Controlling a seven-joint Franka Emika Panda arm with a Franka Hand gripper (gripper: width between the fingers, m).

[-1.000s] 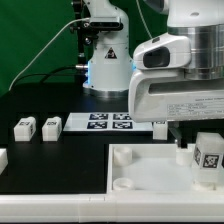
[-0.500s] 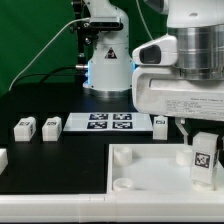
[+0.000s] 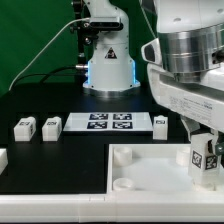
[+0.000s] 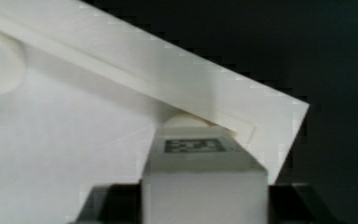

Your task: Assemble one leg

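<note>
My gripper (image 3: pixel 205 146) is shut on a leg (image 3: pixel 205 160), a small white block with a black-and-white tag. It holds the leg upright at the near right corner of the large flat white board (image 3: pixel 150 168) in the exterior view. In the wrist view the leg (image 4: pixel 208 170) sits between my two black fingers (image 4: pixel 115 205), its far end with the tag against the board's corner (image 4: pixel 247 118). Whether the leg sits in a socket is hidden.
Two loose legs (image 3: pixel 24 127) (image 3: pixel 51 125) lie at the exterior view's left, and another (image 3: pixel 160 122) lies beside the marker board (image 3: pixel 110 122). A white piece (image 3: pixel 2 157) shows at the left edge. The arm's base (image 3: pixel 108 60) stands behind.
My wrist has turned, so the gripper's body now faces another way in the exterior view. The leg stays at the board's right corner, shifted only slightly.
</note>
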